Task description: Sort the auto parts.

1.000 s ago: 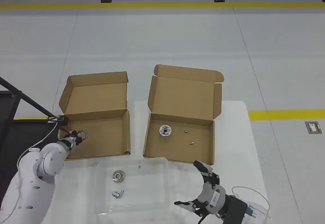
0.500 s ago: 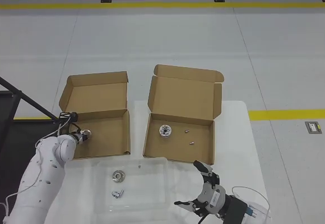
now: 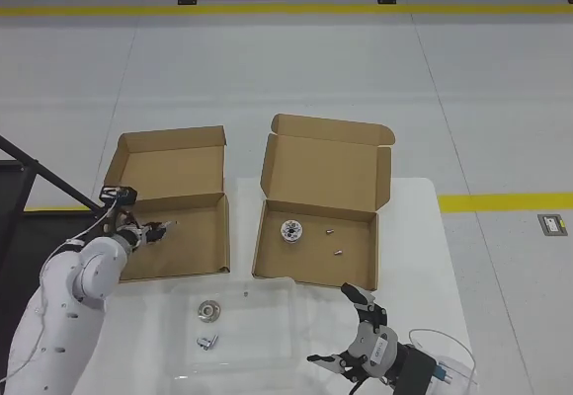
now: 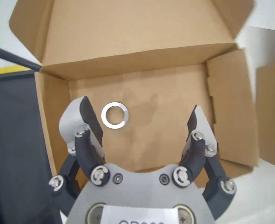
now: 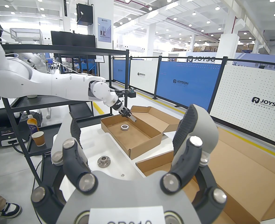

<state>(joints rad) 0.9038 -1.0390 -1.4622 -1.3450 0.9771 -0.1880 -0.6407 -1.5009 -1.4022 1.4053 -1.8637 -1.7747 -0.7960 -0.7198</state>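
Top view puts sorting partway: the ring (image 4: 104,119) lies in the left box (image 3: 193,252) below the spread, empty left hand (image 4: 141,107), the right box (image 3: 316,259) holds three parts (image 3: 291,230), and a flange (image 3: 207,311) and small fittings (image 3: 207,342) wait in the clear tray (image 3: 267,346) at the counter's (image 3: 415,247) near edge.

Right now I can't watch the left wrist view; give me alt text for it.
The left gripper hangs open above the floor of an open cardboard box. A flat metal ring lies on that floor between its fingers, close to one, ungripped. The edge of a second box shows beside it.
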